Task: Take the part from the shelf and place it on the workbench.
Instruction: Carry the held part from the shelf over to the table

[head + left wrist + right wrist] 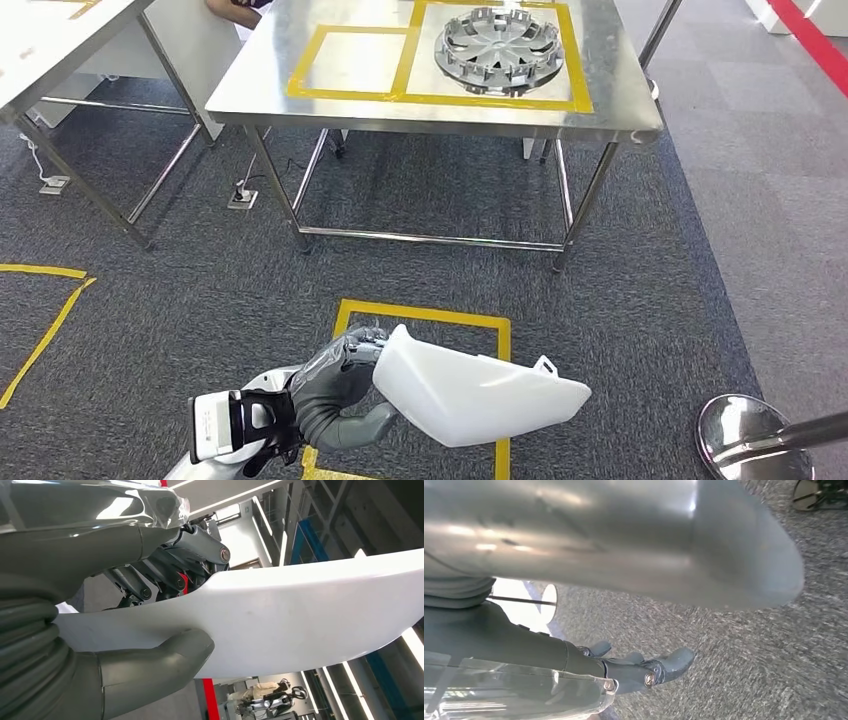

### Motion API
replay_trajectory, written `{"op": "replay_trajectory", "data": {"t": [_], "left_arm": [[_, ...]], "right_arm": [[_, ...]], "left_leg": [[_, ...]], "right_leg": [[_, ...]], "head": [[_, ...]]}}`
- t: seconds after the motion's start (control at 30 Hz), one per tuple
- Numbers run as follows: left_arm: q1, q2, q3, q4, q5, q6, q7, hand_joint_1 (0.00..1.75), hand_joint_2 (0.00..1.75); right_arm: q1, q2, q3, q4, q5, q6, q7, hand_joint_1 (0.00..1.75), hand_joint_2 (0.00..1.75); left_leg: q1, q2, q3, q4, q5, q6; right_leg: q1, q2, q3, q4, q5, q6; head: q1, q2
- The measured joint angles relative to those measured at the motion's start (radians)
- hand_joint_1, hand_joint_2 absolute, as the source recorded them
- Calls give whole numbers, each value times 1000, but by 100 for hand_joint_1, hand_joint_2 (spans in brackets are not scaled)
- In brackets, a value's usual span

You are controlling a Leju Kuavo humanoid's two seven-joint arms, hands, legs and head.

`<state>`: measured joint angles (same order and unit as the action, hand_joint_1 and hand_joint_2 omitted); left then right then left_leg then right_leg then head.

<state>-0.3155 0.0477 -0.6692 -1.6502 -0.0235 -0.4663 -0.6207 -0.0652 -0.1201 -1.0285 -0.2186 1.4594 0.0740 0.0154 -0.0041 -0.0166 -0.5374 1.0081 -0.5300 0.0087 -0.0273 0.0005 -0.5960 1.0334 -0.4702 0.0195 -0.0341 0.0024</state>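
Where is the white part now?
In the head view, the white part is held by the left hand well above the carpet, short of the steel workbench.

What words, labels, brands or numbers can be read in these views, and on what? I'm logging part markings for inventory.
None can be read.
White curved plastic part held by the left hand: plain, unmarked.
Round silver wheel cover on the steel workbench: no legible marking.
Yellow tape outlines: plain tape, no text.

Workshop, steel workbench (300,100), floor tape (420,315) (yellow)
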Motion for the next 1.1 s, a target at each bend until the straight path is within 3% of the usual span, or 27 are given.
{"op": "replay_trajectory", "data": {"t": [0.07, 0.17, 0.2, 0.23, 0.3, 0.37, 0.43, 0.53, 0.6, 0.67, 0.7, 0.73, 0.77, 0.83, 0.9, 1.03, 1.1], "left_arm": [[-4, 0, 1, -1, 2, -1, 0, 175, 175], [-5, 2, 3, -1, 4, -7, 2, 175, 175], [-5, 4, 3, -1, 4, -8, 3, 175, 175], [-4, 5, 3, -1, 4, -9, 4, 175, 175], [-5, 7, 4, -2, 5, -10, 4, 175, 175], [-8, 7, 4, -2, 5, -10, 4, 175, 175], [-11, 8, 5, -3, 6, -11, 4, 175, 175], [-13, 7, 4, -3, 7, -14, 5, 175, 175], [-16, 6, 4, -4, 9, -17, 7, 175, 175], [-16, 6, 4, -3, 11, -20, 9, 175, 175], [-16, 6, 4, -3, 12, -22, 9, 175, 175], [-15, 6, 4, -3, 12, -23, 10, 175, 175], [-15, 6, 4, -3, 12, -25, 10, 175, 175], [-15, 7, 4, -2, 12, -28, 10, 175, 175], [-16, 8, 4, 1, 11, -30, 9, 175, 175], [-18, 9, 3, 5, 4, -31, 0, 175, 175], [-21, 8, 2, 5, 2, -33, -4, 175, 175]], "right_arm": [[0, 0, 0, 0, -1, 0, -1, 0, 0], [0, 2, 0, 0, -5, 0, -1, 0, 0], [0, 3, -1, 0, -6, 0, -1, 0, 0], [1, 4, -1, 0, -7, 0, -1, 0, 0], [2, 6, -2, 0, -8, 0, -1, 0, 0], [1, 10, -2, 0, -10, 0, -2, 0, 0], [1, 13, -2, 1, -10, -1, -2, 0, 0], [1, 17, -3, 2, -11, -1, -2, 0, 0], [-1, 17, -4, 2, -13, -1, -3, 0, 0], [-1, 16, -6, 2, -14, -2, -3, 0, 0], [1, 16, -7, 2, -14, -2, -4, 0, 0], [4, 16, -8, 2, -14, -3, -4, 0, 0], [6, 17, -8, 2, -14, -4, -5, 0, 0], [7, 16, -9, 2, -14, -5, -6, 0, 0], [6, 17, -9, 2, -14, -8, -5, 0, 0], [8, 20, -10, 2, -17, -12, 0, 0, 0], [5, 20, -11, 2, -18, -13, -1, 0, 0]], "left_leg": [[2, 5, -25, 56, -30, -10], [5, 8, -142, 255, -96, -18], [5, 8, -170, 289, -95, -17], [5, 8, -179, 285, -74, -14], [1, 10, -137, 167, 9, 0], [-8, 16, -82, 46, 56, 18], [-15, 18, -62, 8, 51, 27], [-9, 13, -34, -11, 48, 37], [-5, 13, -16, -16, 43, 44], [-5, 11, -7, -16, 33, 47], [-5, 9, -2, -16, 27, 47], [-5, 7, 6, -16, 20, 45], [-4, 5, 16, -15, 13, 43], [-3, 4, 38, -15, -6, 35], [-5, 4, 48, -13, -23, 23], [-6, 6, 46, 12, -35, 5], [-3, 8, -5, 99, -54, -5]], "right_leg": [[-4, 0, 10, -2, -7, -12], [-1, -1, 21, -2, -19, -20], [0, -1, 25, -2, -23, -21], [2, -1, 31, -2, -28, -21], [4, 0, 47, -3, -39, -19], [6, 0, 58, -6, -50, -12], [6, -1, 64, -10, -50, 1], [4, -4, 69, 15, -52, 16], [3, -3, 27, 98, -88, 21], [3, -3, -54, 222, -134, 28], [3, -3, -89, 262, -143, 30], [3, -3, -106, 267, -133, 31], [2, -3, -104, 232, -102, 31], [1, -2, -65, 98, -12, 31], [3, -4, -41, 12, 26, 22], [3, -2, -26, 3, 18, -8], [-1, -1, -12, 0, 10, -17]], "head": [[-4, 0], [-8, 0], [-8, 0], [-8, 0], [-8, 0], [-6, 0], [-6, 0], [-5, 0], [0, 0], [3, 0], [4, 0], [4, 0], [4, 0], [5, 0], [6, 0], [3, 0], [1, 0]]}}
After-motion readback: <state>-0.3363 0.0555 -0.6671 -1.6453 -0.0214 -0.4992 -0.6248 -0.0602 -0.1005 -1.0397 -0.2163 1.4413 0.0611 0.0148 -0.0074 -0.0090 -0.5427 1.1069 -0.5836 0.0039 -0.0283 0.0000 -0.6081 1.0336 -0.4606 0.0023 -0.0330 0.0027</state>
